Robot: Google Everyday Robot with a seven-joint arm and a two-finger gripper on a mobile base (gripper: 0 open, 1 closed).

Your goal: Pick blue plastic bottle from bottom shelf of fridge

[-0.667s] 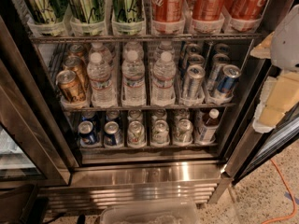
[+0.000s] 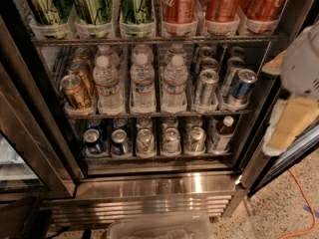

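Note:
The fridge (image 2: 164, 185) stands open, with a steel base and wire shelves. On its bottom shelf (image 2: 154, 156) the blue plastic bottle (image 2: 221, 134) stands at the far right. It has a white cap, a dark brown upper body and a white label with blue print. Several cans (image 2: 144, 141) stand in lanes to its left. My gripper (image 2: 291, 123) hangs at the right edge of the view, pale and blurred. It is in front of the open door frame, to the right of the bottle and apart from it.
The middle shelf holds water bottles (image 2: 143, 83), gold cans (image 2: 76, 91) at left and silver-blue cans (image 2: 224, 83) at right. The top shelf holds green cans (image 2: 94, 6) and red cola cans (image 2: 219, 4). A clear bin (image 2: 159, 228) sits on the floor in front. An orange cable (image 2: 304, 203) lies at right.
My gripper has moved down and a little to the left at the right edge. The view has not shifted; nothing in the fridge has moved.

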